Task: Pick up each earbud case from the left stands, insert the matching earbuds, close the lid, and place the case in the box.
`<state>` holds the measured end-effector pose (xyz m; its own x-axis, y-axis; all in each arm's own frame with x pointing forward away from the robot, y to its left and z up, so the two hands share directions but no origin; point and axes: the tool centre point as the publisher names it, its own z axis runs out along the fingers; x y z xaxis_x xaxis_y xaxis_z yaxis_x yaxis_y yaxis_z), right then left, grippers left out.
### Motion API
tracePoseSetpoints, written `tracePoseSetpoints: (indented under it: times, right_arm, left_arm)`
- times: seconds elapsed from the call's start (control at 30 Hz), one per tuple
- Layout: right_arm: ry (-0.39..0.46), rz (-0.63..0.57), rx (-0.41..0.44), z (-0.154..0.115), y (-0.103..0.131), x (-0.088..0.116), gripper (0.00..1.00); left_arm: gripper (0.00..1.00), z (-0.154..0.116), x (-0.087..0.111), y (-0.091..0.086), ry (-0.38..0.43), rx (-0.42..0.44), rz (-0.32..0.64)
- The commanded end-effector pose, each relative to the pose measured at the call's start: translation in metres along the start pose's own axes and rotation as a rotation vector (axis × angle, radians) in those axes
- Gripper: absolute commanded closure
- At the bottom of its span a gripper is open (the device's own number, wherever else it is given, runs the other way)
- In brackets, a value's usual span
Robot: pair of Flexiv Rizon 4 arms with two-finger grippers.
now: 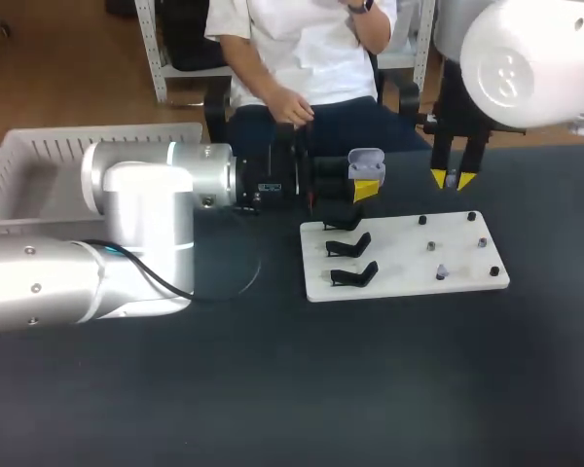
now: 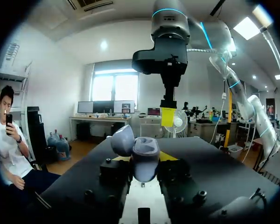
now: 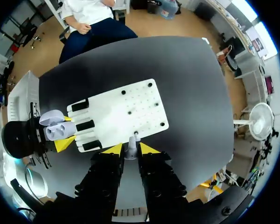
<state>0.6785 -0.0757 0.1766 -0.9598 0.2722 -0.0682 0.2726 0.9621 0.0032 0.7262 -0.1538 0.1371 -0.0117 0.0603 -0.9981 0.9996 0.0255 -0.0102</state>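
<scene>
above the far edge of the flat white board [image 1: 409, 265], the step in hand, as i judge it, is seating an earbud in its case. the left pincer [image 1: 366, 191] is clamped on the lavender-grey plastic earbud case [image 1: 366, 163], gripping its lower body from two sides. the lid is tipped open toward twelve o'clock and the two wells are exposed. the right pincer [image 1: 453, 179] is clamped on a small pale grey earbud [image 3: 130, 150], pinched between its yellow tips.

in the head view the case lies at about nine o'clock from the right pincer, near it but clearly apart. the black wedge-shaped stands [image 1: 350, 245] sit at about six o'clock from the case, on the board's left part.

to do this well, the right arm should carry the earbud across toward nine o'clock until it is over the matching well. it should then come down straight and let go only once the earbud is seated. i cannot tell which well matches. the approach should stay on the six o'clock side, clear of the raised lid. the left arm should hold the case level and steady.
</scene>
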Motion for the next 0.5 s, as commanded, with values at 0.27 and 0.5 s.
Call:
tracePoseSetpoints:
  times: [0.27,0.5]
  right_arm:
    - [0.006,0.462,-0.082,-0.0058,0.0078,0.0055,1.00]
    - [0.006,0.462,-0.082,-0.0058,0.0078,0.0055,1.00]
  left_arm:
    - [1.00,0.0002,0.0013,-0.0015,-0.006,-0.006,0.005]
    - [1.00,0.0002,0.0013,-0.0015,-0.006,-0.006,0.005]
